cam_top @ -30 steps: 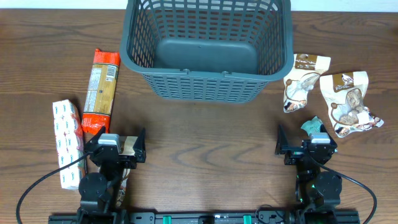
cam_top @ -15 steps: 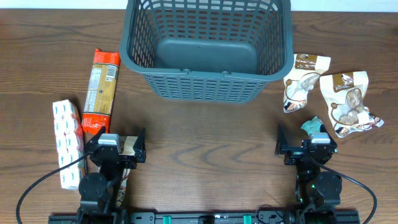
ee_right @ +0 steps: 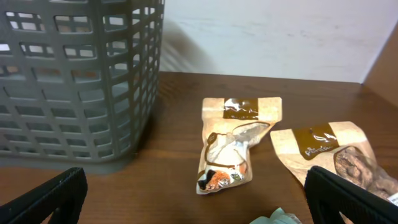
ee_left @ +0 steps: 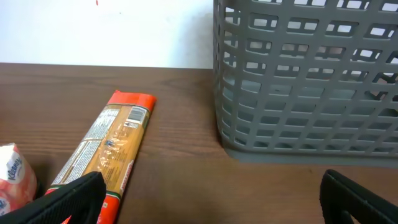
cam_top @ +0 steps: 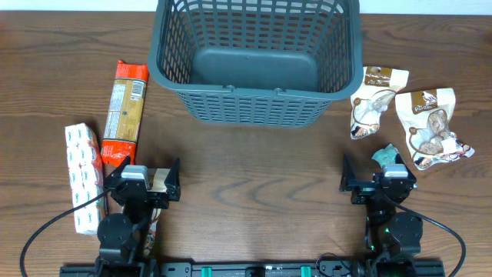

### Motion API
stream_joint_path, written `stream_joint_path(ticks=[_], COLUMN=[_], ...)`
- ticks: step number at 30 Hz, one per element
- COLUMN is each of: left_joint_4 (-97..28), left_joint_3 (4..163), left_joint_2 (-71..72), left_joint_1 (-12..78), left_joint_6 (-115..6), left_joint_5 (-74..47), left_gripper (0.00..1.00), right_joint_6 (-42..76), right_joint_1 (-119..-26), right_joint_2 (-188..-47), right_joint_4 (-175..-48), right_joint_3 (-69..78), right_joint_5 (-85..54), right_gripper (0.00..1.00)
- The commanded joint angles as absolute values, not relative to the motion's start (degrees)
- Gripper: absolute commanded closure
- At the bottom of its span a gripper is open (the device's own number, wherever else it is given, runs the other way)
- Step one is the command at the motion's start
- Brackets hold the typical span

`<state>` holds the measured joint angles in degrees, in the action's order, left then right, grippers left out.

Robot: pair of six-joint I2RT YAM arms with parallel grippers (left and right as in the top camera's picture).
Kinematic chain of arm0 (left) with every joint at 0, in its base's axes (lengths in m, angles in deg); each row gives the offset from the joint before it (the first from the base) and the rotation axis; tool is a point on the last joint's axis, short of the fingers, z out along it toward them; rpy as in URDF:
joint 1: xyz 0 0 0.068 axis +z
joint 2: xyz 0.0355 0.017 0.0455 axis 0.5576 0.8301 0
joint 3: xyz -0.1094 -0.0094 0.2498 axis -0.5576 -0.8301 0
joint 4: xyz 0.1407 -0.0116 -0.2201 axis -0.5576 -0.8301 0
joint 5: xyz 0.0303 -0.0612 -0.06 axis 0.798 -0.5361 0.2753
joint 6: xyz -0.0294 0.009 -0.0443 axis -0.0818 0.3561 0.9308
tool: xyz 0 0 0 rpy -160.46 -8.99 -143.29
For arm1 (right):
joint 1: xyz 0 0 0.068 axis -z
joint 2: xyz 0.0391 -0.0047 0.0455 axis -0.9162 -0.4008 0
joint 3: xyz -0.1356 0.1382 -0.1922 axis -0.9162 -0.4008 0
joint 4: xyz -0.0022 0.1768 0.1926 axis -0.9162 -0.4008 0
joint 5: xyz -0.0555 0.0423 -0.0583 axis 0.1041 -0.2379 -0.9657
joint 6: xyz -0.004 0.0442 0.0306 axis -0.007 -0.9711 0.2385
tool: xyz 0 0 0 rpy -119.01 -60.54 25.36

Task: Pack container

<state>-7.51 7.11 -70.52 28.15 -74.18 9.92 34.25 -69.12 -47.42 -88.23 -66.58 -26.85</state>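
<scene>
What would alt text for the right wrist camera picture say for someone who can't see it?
A dark grey slatted basket stands at the picture's left on a brown wooden table, with one tan snack pouch and a second pouch lying flat to its right. The right claw's black fingers sit wide apart at the bottom corners, holding nothing.

In my left wrist view the container (ee_left: 298, 93) ran off the top and right edges, and the left edge cut the white packet (ee_left: 12, 179). One of my fingers (ee_left: 69, 201) hid the near end of the orange packet (ee_left: 112, 140). In my right wrist view the right edge clipped the right-hand brown pouch (ee_right: 345, 155), and only a sliver of a teal thing (ee_right: 280, 216) showed at the bottom; I couldn't tell what it was. Overhead, the container's far rim was cropped.
</scene>
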Motion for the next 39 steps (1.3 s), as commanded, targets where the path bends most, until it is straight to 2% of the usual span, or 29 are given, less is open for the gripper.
stream_joint_path(ticks=[1,5,11,14,23,28,34,39], left_joint_4=[-7.75,-7.9,-7.88,-7.88,-7.88,-7.88,-7.83,-7.38], left_joint_3=[5.49,5.49,5.49,5.49,5.49,5.49,5.49,5.51], left_joint_2=[-70.67,-69.91,-68.9,-68.25,-67.7,-67.7,-67.7,-67.7], left_joint_1=[28.02,28.02,28.02,28.02,28.02,28.02,28.02,28.02], left_joint_6=[-73.92,-73.94,-73.92,-73.92,-73.94,-73.94,-73.96,-74.01], left_joint_5=[9.11,9.11,9.11,9.11,9.11,9.11,9.11,9.11], left_gripper=[0.02,0.01,0.01,0.02,0.01,0.01,0.01,0.02], right_joint_6=[32.5,22.36,29.83,35.27,46.79,52.96,64.8,68.06], right_joint_1=[-68.64,-68.57,-65.69,-62.08,-50.06,-44.88,-40.64,-38.52], right_joint_2=[-47.29,-47.42,-53.76,-63.31,-101.45,-114.87,-122.12,-128.4], right_joint_4=[-88.01,-88.99,-99.66,-109.82,-152.4,-162.54,-164.38,-165.32], right_joint_3=[-66.96,-64.22,-46.93,-33.3,16.36,35.75,40.95,40.95], right_joint_5=[-25.7,-24.76,-28.06,-28.03,-27.93,-27.51,-22.42,-20.93], right_gripper=[0.01,0.02,0.01,0.01,0.01,0.01,0.01,0.01])
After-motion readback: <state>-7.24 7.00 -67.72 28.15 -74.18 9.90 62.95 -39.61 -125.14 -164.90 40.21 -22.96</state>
